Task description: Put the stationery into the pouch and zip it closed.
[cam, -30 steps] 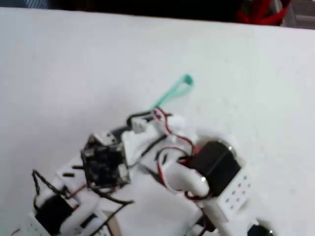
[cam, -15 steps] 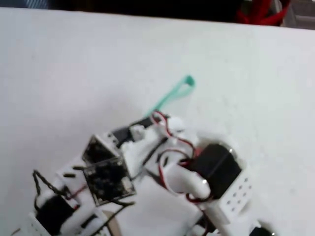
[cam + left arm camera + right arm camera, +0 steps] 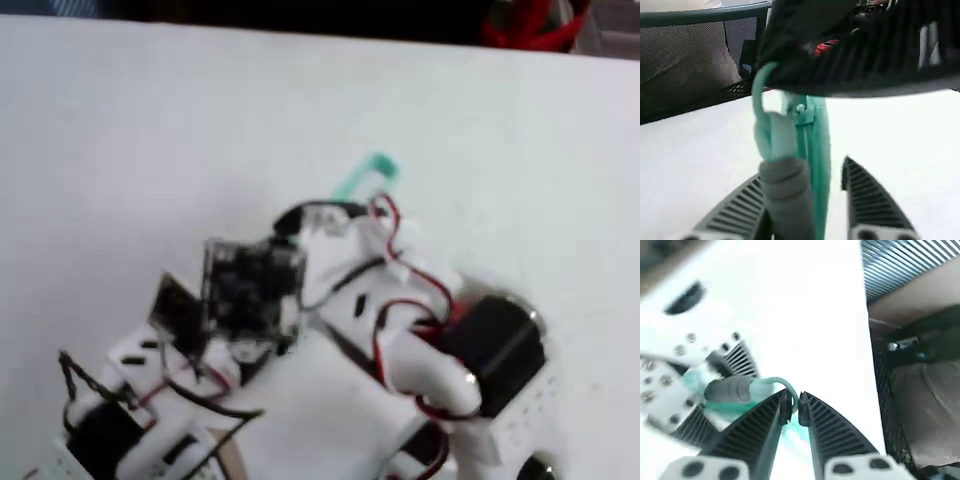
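The teal pouch point(image 3: 362, 178) stands on its edge on the white table, just beyond both arms. Its zipper edge point(image 3: 816, 150) runs up between my left gripper's point(image 3: 802, 172) ribbed fingers, which hold the pouch. A grey zip puller point(image 3: 785, 185) carries a teal loop point(image 3: 757, 100). My right gripper point(image 3: 795, 397) is shut on that loop point(image 3: 782, 385), with the grey puller point(image 3: 730, 388) beside its fingertips. The right gripper's black finger spans the left wrist view above the pouch. No loose stationery is visible.
The white table point(image 3: 150, 120) stretches wide to the left and back. A red object point(image 3: 530, 25) lies beyond its far right edge. A dark mesh chair point(image 3: 690, 55) stands behind the table edge.
The right arm has shifted toward the back and right of the table. Less of the teal pouch shows beyond the arms, and the left arm's wrist has turned.
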